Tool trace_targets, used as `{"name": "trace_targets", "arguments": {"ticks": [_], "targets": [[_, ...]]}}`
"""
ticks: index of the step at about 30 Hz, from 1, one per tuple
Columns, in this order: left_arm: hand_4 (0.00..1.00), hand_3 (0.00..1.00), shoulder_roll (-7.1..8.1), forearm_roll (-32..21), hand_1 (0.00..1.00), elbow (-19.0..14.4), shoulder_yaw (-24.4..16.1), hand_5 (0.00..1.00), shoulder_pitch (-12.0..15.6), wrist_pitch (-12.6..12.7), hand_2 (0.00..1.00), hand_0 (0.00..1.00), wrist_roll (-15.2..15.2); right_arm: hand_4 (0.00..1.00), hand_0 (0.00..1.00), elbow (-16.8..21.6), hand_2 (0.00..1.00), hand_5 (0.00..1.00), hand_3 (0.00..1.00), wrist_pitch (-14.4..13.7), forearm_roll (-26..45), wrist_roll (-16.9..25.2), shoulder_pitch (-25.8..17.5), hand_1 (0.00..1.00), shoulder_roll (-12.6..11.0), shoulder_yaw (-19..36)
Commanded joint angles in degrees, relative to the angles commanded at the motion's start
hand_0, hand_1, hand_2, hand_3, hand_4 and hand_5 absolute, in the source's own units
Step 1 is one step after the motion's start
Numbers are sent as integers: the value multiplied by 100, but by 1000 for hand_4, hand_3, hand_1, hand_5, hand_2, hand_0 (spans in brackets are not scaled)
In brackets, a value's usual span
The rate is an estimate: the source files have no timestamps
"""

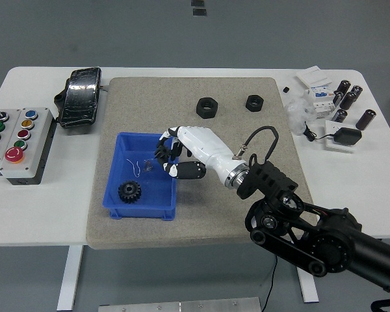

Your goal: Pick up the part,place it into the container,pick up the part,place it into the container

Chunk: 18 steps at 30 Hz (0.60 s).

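Observation:
My right hand reaches in from the lower right and hovers over the right rim of the blue bin. Its white fingers are curled around a small black part, which they mostly hide. A black gear and a thin bit of wire lie in the bin. Two black hex nuts sit on the far part of the grey mat. My left arm is out of view.
A box with coloured buttons stands at the left edge, with a black wrapped pack behind it. Capacitors, a breaker and a black adapter lie at the far right.

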Motion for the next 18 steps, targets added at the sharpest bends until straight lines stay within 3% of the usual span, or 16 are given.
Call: {"name": "trace_targets", "arguments": {"ticks": [4, 5, 10, 11, 18], "targets": [[708, 664, 7, 8, 664, 0, -11, 289, 1, -1, 641, 655, 10, 562, 614, -72, 679, 176, 636, 235, -419, -77, 195, 674, 76, -301], [708, 665, 9, 16, 664, 0, -19, 290, 1, -1, 641, 655, 12, 597, 716, -91, 784, 286, 686, 296, -510, -96, 233, 787, 85, -370], [708, 665, 16, 43, 664, 0, -38, 290, -11, -3, 641, 655, 18, 597, 716, -181, 784, 286, 686, 594, -909, -176, 338, 787, 145, -560], [708, 664, 16, 49, 664, 0, -41, 290, -13, -4, 641, 655, 20, 641, 740, -186, 802, 308, 698, 623, -950, -185, 345, 812, 153, -567], [709, 665, 17, 60, 664, 0, -45, 290, -18, -8, 641, 655, 24, 643, 740, -206, 803, 307, 696, 673, -1032, -191, 365, 813, 172, -597]]}}
